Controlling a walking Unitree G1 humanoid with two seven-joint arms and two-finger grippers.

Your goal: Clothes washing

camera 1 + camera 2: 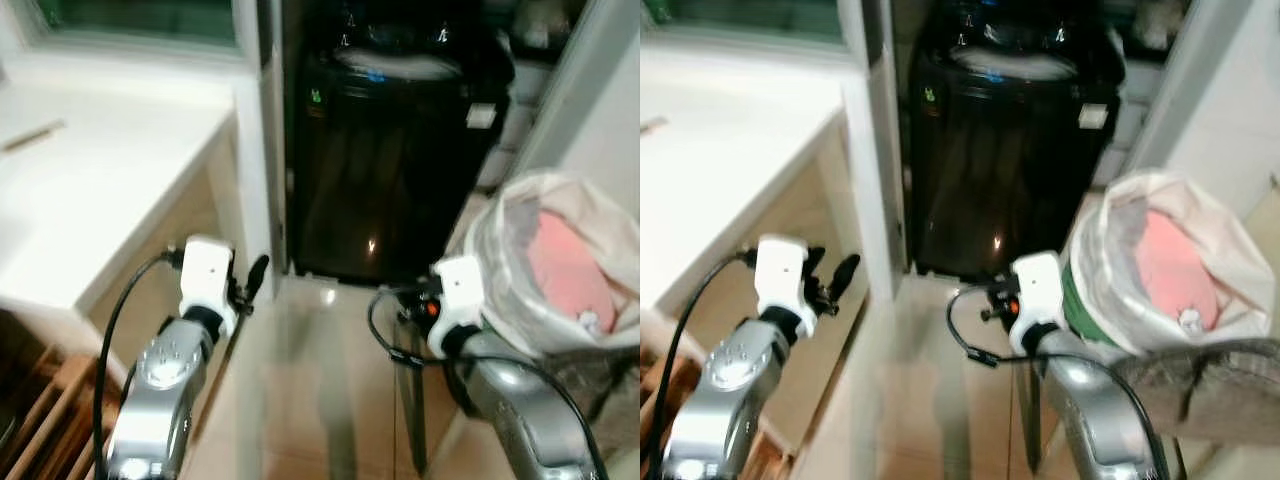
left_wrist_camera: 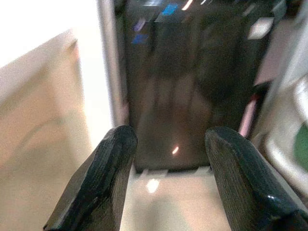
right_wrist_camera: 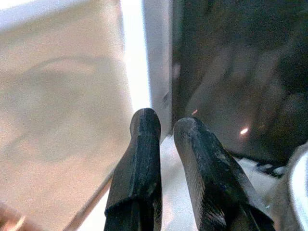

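Approaching the washing machine at twelve o'clock: left gripper released, right gripper clenched, empty; laundry bag at two o'clock must be grasped next.

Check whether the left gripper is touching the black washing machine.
Apart. In the left wrist view the left gripper, jaws open, is held above pale floor tiles, well short of the black washing machine.

One black washing machine; one laundry bag of clothes; one white table; two hands: left hand, right hand.
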